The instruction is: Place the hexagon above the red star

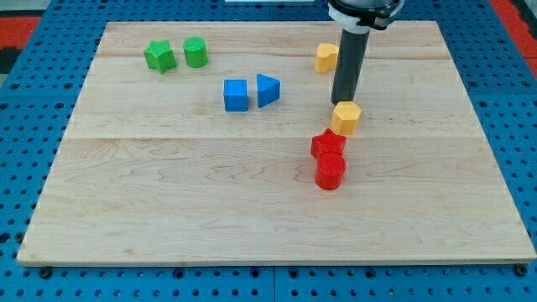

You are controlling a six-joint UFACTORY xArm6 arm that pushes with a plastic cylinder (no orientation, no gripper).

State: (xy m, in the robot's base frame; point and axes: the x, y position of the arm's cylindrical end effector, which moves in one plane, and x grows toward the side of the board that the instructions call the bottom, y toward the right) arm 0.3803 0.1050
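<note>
My tip [343, 103] is sitting at the upper edge of the yellow hexagon [346, 117], touching it or very nearly; the contact line itself is hard to make out. The tool is a plain rod [349, 69], so there are no jaws to be apart or together, and it is clamping nothing. The rod's mount [361, 12] is being cut off by the view's top. The hexagon is lying just above and slightly right of the red star [327, 145], close enough that I cannot tell whether they are touching. A red cylinder [330, 171] is standing against the star's lower side and hiding part of it. A second yellow block [326, 57] is partly hidden behind the rod, shape unclear. Toward the view's left, a blue cube [236, 95] and blue wedge [268, 90] are sitting side by side; farther up-left, a green star [159, 56] and green cylinder [195, 52]. All are resting on the wooden bench [168, 201].
</note>
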